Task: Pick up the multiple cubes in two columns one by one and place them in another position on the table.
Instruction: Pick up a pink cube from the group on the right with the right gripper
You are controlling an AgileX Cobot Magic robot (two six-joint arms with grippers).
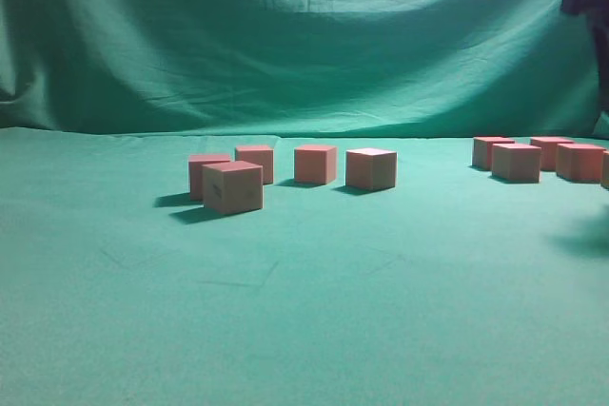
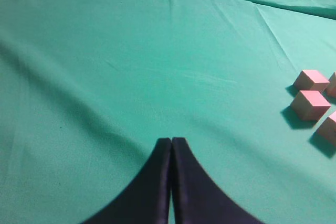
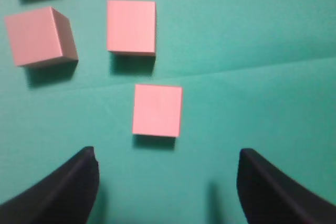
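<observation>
Green cloth covers the desk (image 1: 304, 330), and pink cubes (image 1: 295, 173) sit on it in two groups.
The right gripper (image 3: 165, 182) hangs over one cube (image 3: 157, 110) with its jaws wide; the cube lies just ahead of the gap. The left gripper (image 2: 171, 142) has its jaws pressed together, holding nothing, cubes well off to its right.

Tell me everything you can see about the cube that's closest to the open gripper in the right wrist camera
The small pink cube with a flat matte top sits squarely on the green cloth table, top face up, edges sharp, casting a thin shadow below. It stands alone, touching no other block. The right gripper is wide open, with the cube just ahead of the gap between the dark fingers, not between them.
</observation>
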